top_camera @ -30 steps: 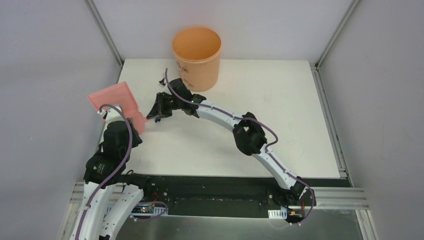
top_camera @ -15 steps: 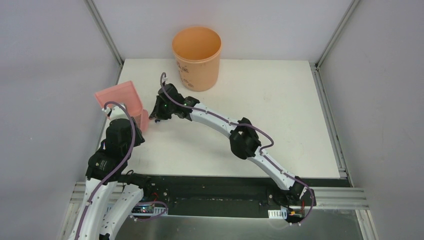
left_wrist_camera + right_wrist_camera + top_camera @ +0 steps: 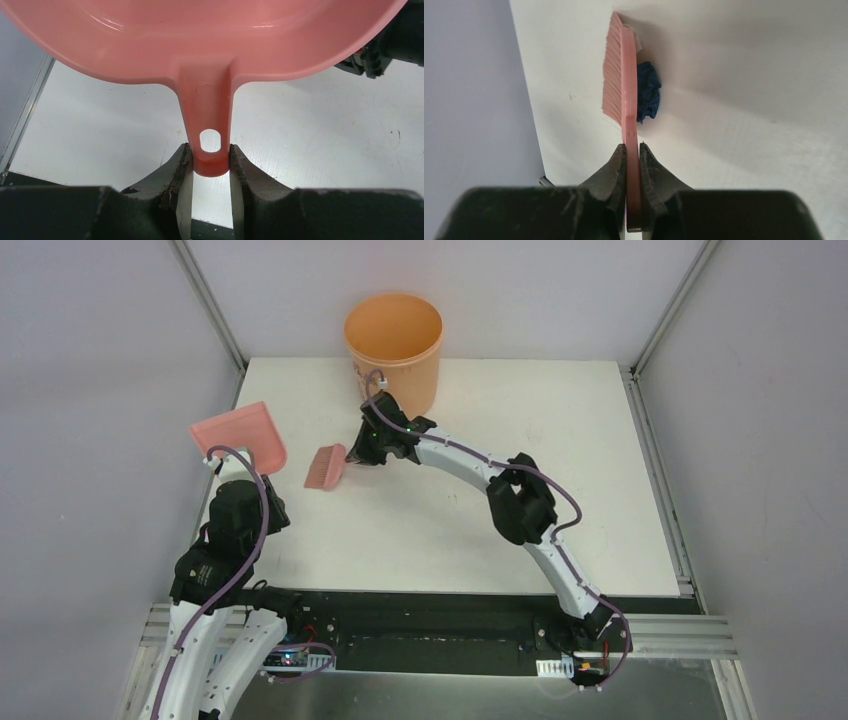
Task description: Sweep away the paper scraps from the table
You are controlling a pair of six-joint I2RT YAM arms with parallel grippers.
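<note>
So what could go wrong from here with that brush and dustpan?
1. The left gripper pinches the dustpan only by its handle's tip, so it might swivel or slip.
2. The dark blue scrap lies beside the back of the brush, away from its bristles; a stroke could miss it.

White tubular arm links (image 3: pixel 455 457), black joint housings (image 3: pixel 520 510), purple cables (image 3: pixel 263 510) looped alongside, left gripper (image 3: pixel 210 152) and right gripper (image 3: pixel 633 150) with matte black fingers (image 3: pixel 170 172)
</note>
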